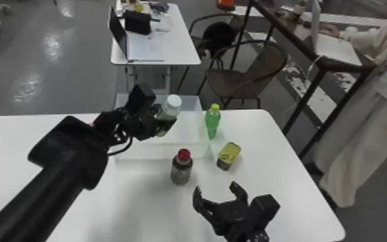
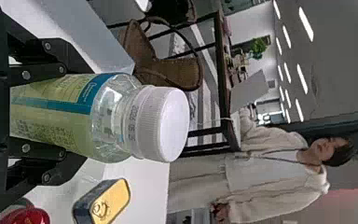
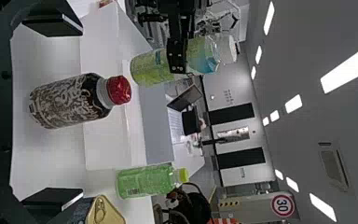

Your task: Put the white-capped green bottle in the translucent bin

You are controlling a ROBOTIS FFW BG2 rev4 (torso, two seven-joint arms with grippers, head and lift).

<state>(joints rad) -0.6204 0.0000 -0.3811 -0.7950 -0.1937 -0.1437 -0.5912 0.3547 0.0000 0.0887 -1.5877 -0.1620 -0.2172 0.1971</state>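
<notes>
From where I'm standing, the white table (image 1: 292, 180) is the biggest thing here, with a smaller desk (image 1: 183, 48) beyond it and a brown chair (image 1: 241, 80) past its far edge, over to the right. The left arm (image 1: 70, 154) comes in from the near left, reaching across to the bin (image 1: 157, 153), which sits at the table's far side, around the middle. Its left gripper (image 1: 166, 116) has its fingers closed round the body of the white-capped bottle (image 2: 109, 116), one on each side, holding it cap up over the bin. I can't make out whether the base dips below the rim. The right gripper (image 1: 216, 190) is above the table's near part, right of the middle, its two fingers spread wide and grasping nothing, pointing toward the far side. The red-capped bottle (image 1: 181, 170) stands upright on the table just near of the bin, toward its right end, beyond those open fingers. The green bottle (image 1: 213, 122) with the yellow-green cap is upright too, just beside the bin's right wall; I can't tell if they touch. Smallest of all, the tin (image 1: 231, 151) sits a little nearer than that one and slightly right, yellow face up, pull ring showing.
</notes>
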